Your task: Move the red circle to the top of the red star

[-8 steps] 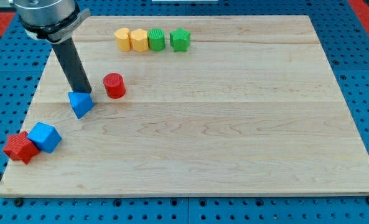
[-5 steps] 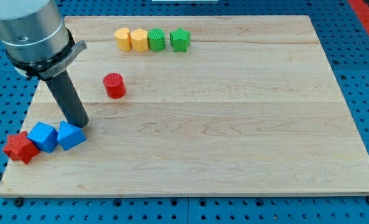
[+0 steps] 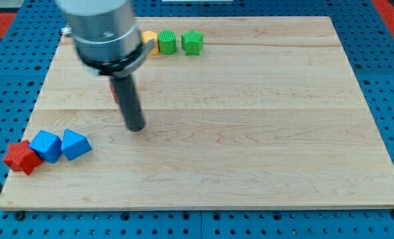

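The arm is standing over the upper left part of the wooden surface (image 3: 250, 133), and my tip (image 3: 136, 128) is resting on bare wood, touching no block. This end effector is a plain rod with nothing to open or close, so it is holding nothing and can only push. The red circle (image 3: 115, 92) is lying almost wholly hidden behind the rod, only a sliver of red showing at the rod's left edge, just above and to the view's left of my tip. The red star (image 3: 20, 157) is sitting at the lower left corner of the surface, touching a blue block (image 3: 47, 146), with a second blue block (image 3: 75, 144) just beside that one on the view's right; their exact shapes are hard to read. By my judgement the step in hand is the approach: the circle is lying well apart from the star, and the push proper is not begun. The next move is calling for my tip to get to the circle's right side and drive it leftward and downward, so that it ends just above the star without knocking the blue blocks. Two yellow blocks (image 3: 150, 36), largely hidden by the arm, a green block (image 3: 167, 42) and a green star (image 3: 193, 41) are sitting in a row near the top edge, out of the way. No containers are showing anywhere.
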Tool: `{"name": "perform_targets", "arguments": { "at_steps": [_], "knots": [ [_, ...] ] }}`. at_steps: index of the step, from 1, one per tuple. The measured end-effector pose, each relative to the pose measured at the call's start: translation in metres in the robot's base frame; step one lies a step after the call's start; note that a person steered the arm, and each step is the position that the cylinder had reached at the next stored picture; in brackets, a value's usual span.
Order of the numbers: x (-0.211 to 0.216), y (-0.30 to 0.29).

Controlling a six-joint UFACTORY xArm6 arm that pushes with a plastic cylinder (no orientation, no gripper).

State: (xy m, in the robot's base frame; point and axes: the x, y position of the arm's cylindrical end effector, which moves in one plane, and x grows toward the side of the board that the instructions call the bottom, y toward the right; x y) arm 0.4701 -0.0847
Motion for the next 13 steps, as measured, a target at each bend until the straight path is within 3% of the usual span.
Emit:
{"name": "perform_targets", "arguments": {
  "at_steps": [2,3,4,5,6,7,13],
  "knots": [
    [-0.056,0.015],
    [-0.074,-0.038],
    [-0.042,-0.097],
    [-0.022,-0.12],
    [-0.054,-0.133],
    [-0.054,-0.158],
    [-0.023,-0.219]
  ]
}}
